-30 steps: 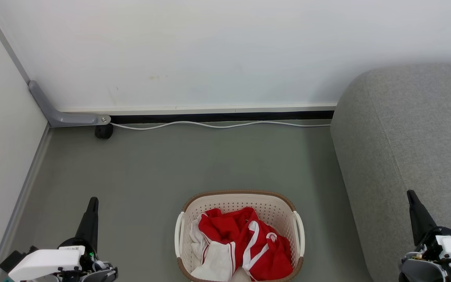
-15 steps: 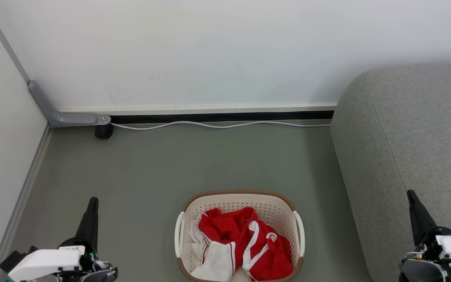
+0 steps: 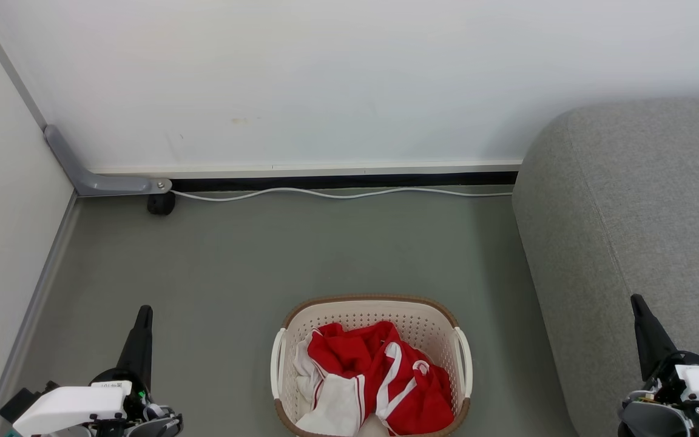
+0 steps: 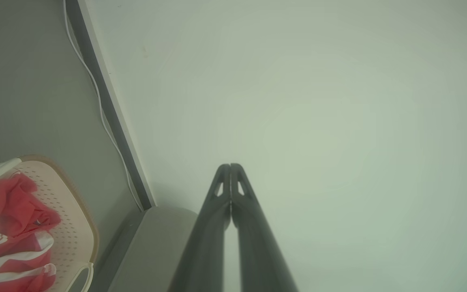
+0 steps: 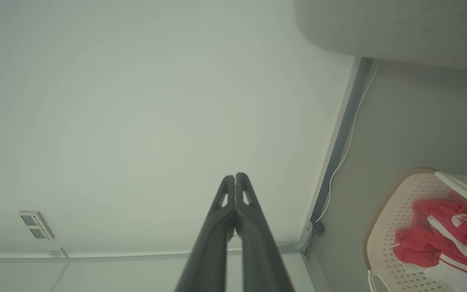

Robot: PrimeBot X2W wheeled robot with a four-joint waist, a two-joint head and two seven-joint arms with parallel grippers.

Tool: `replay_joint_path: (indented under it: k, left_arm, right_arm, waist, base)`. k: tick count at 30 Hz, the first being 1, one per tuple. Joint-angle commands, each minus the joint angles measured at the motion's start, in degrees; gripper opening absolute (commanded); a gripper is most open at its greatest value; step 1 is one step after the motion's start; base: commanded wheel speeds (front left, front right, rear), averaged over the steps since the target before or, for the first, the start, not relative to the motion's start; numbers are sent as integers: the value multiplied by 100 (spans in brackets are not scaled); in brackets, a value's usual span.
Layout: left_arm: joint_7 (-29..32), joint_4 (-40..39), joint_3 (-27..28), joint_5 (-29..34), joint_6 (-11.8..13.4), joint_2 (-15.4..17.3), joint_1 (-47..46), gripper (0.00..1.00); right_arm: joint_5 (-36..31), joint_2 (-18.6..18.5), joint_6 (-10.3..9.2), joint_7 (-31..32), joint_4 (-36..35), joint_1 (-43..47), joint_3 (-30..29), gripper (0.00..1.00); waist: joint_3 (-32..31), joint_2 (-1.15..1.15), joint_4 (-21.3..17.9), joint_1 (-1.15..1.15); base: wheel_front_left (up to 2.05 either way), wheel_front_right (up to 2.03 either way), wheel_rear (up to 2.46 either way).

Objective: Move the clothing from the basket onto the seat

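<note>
Left gripper (image 3: pixel 143 312) and right gripper (image 3: pixel 636 301) are sitting pinched closed, empty; I'm aiming to open wide above the clothing (image 3: pixel 380 370).

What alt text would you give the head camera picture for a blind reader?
A cream basket of red-and-white clothing sits on a grey floor near a grey sofa. The left gripper and right gripper, both shut, point up from the lower corners.
</note>
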Motion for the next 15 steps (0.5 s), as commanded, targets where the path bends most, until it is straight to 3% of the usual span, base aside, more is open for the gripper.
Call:
replay_joint_path:
  k: [1, 15]
  left_arm:
    - [33, -163, 183, -28, -42, 95, -325, 0]
    - [33, -163, 183, -28, -42, 95, -325, 0]
  right_arm:
    - [65, -63, 28, 43, -161, -145, 133, 0]
    - [65, -63, 28, 43, -161, -145, 133, 0]
  waist:
    - [0, 0, 0, 0]
    - [0, 0, 0, 0]
  base:
    - [0, 0, 0]
    - [0, 0, 0]
